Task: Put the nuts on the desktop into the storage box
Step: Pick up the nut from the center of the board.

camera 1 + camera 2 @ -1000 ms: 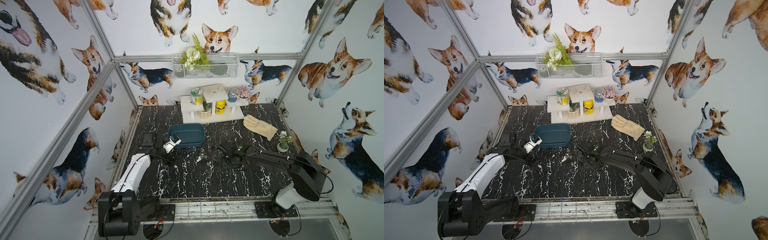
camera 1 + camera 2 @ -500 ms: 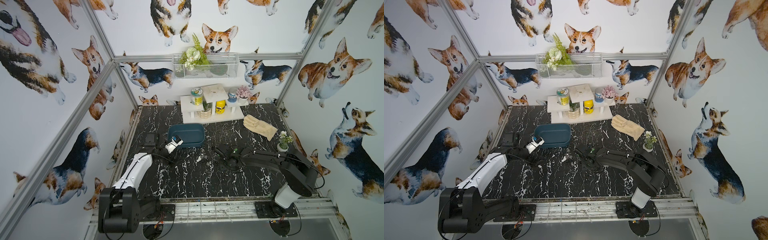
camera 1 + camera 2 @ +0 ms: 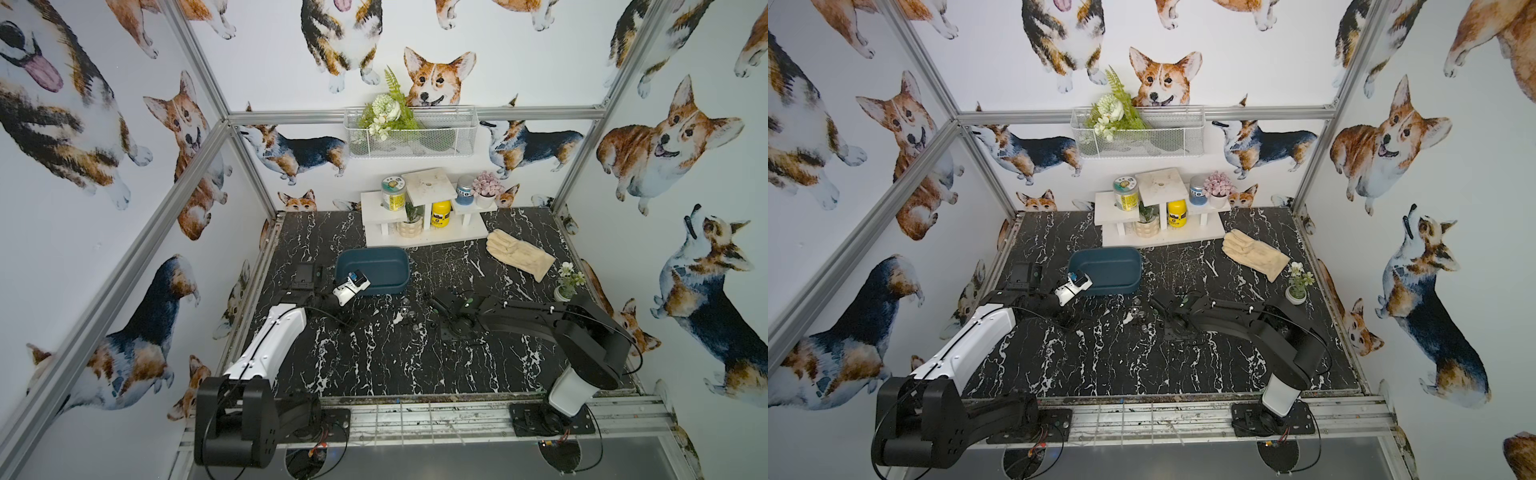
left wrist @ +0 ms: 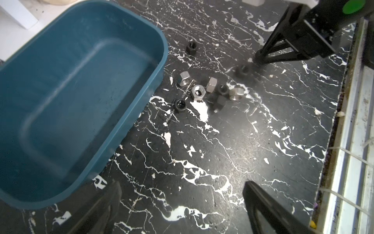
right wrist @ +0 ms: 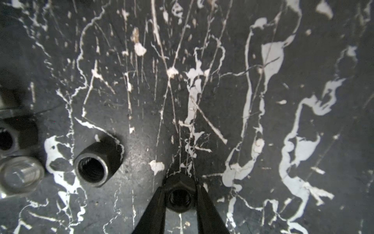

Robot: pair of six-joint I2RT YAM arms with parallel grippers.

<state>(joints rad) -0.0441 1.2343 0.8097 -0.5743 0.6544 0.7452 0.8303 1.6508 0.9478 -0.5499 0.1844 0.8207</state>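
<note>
1. Nuts (image 4: 202, 91): I count about nine, silver and black. All of them lie loose on the desktop (image 4: 222, 152), bunched just beside the long wall of the storage box (image 4: 60, 101). None is in it yet.
2. The black nut (image 5: 179, 194) sits apart from the bunch on the right arm's side. I reckon that is why it goes first: there is room for a finger on each side without knocking a neighbour.
3. The right gripper (image 5: 179, 187) is down at the desktop. In its wrist view the fingers (image 5: 153, 208) press against both sides of that black nut. It reads as a pinch, with the nut resting on the surface, not yet lifted. How firm the pinch is, I cannot tell.
4. The bore faces the wrist camera, so the fingers look to me as if they bear on the nut's outer sides. That is the sensible hold on something this small.
5. The storage box is empty and near the bunch, a short carry in my judgement.
6. The left gripper (image 4: 181, 182) hangs by the box's near end, spread wide and holding nothing. From there its camera takes in the box and the nuts together.
7. The glove (image 3: 519, 253) and the shelf stand (image 3: 424, 232) lie well apart from all this.
</note>
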